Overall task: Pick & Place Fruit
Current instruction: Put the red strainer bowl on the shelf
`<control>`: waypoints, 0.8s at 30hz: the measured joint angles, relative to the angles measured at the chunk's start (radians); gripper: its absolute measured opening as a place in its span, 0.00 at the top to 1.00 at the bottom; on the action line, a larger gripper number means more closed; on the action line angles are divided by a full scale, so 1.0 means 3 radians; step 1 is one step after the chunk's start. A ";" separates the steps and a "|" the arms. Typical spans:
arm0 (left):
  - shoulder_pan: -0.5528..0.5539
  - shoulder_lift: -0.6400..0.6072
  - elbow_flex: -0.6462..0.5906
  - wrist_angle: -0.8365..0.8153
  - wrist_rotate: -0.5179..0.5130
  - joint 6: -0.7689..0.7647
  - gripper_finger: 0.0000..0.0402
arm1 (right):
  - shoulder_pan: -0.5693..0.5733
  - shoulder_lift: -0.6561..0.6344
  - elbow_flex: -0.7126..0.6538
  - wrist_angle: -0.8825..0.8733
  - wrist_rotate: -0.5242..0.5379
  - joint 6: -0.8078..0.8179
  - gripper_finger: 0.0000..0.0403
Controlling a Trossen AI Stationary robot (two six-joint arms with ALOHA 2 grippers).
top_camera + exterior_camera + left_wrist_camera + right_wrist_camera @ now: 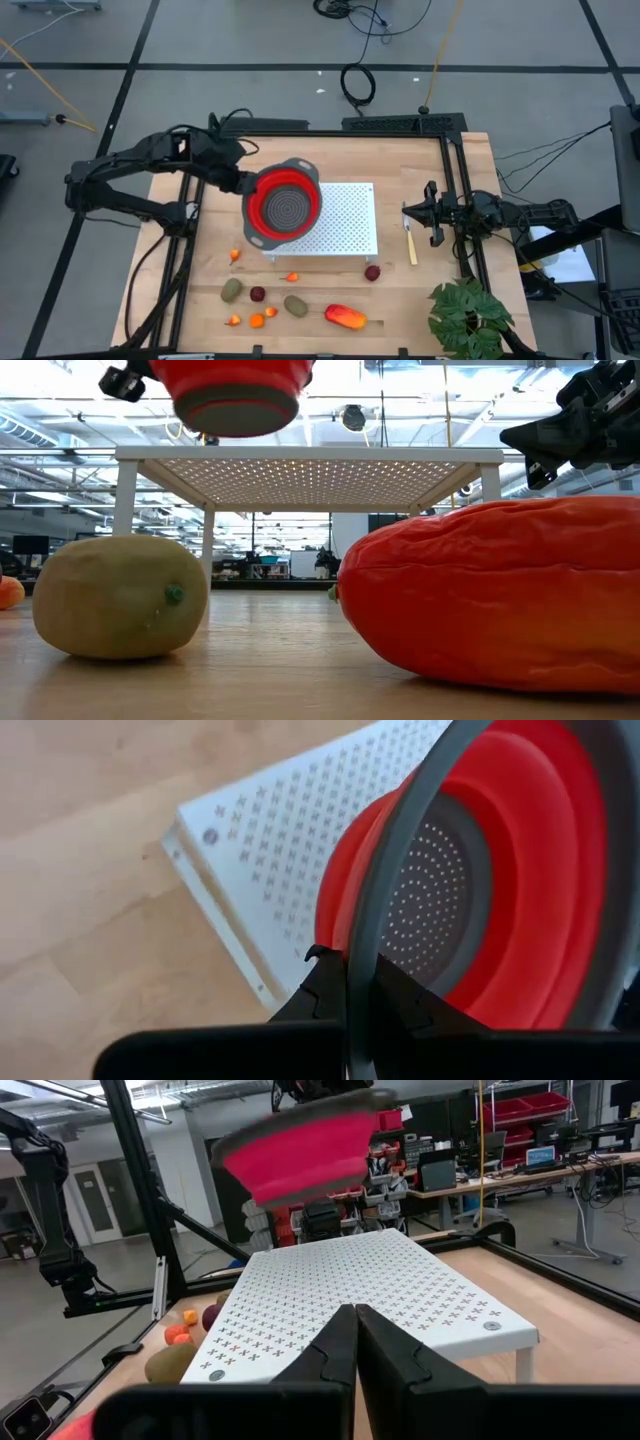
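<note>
My left gripper (pixel 243 183) is shut on a red collapsible colander (pixel 283 205) with a grey rim, held above the left part of the white perforated platform (pixel 335 220). The fruit lies on the wood near the table's near edge: a red-orange mango (pixel 345 317), two olive ovals (pixel 232 290) (pixel 296 305), two dark red balls (pixel 258 294) (pixel 372 272) and several orange bits (pixel 256 321). No gripper touches any of it. My right gripper (pixel 432 212) is shut and waits to the right of the platform. My left gripper pinches the colander's grey rim (pixel 358 955) between its two fingers (pixel 320 995), on the side facing the table's left, coming in from the left. The colander is lifted clear of the platform (pixel 235 390), its opening facing up and somewhat tilted.
A yellow-handled knife (pixel 410 240) lies on the wood between the platform and my right gripper. A green leafy plant (pixel 468 315) stands at the near right corner. A black frame (pixel 455 160) borders the table. Bare wood shows to the left of the platform.
</note>
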 joint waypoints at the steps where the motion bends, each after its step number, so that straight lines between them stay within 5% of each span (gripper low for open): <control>1: -0.0001 0.0026 0.0000 -0.0008 -0.0005 0.0096 0.99 | 0.0000 0.0000 0.0000 0.0000 0.0000 -0.0001 1.00; 24: 0.0304 0.0541 -0.0004 -0.0021 0.0371 0.0724 0.99 | 0.0000 0.0000 0.0000 0.0000 -0.0001 0.0012 1.00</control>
